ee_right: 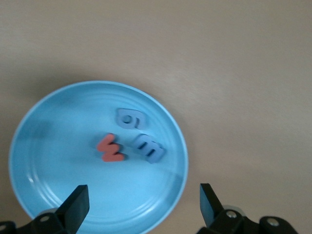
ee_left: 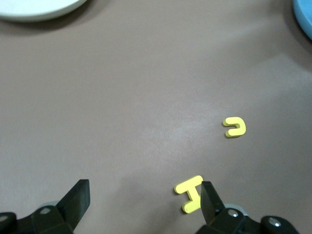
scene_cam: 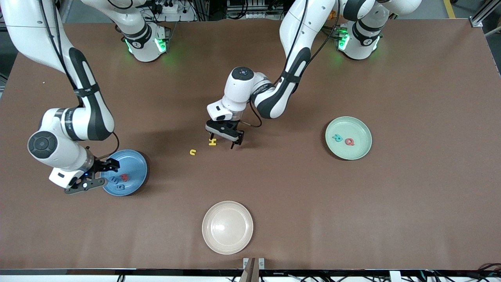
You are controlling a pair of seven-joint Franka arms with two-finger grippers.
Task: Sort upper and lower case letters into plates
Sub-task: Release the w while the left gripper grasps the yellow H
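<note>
left gripper (scene_cam: 224,140) low over yellow H (scene_cam: 212,142), jaws released | right gripper (scene_cam: 92,174) above blue plate (scene_cam: 135,169) rim, jaws released

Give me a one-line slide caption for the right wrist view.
Open right gripper over the blue plate, which holds a red-orange letter and two blue letters.

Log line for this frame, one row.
left gripper: open over yellow H | right gripper: open above blue plate
</note>
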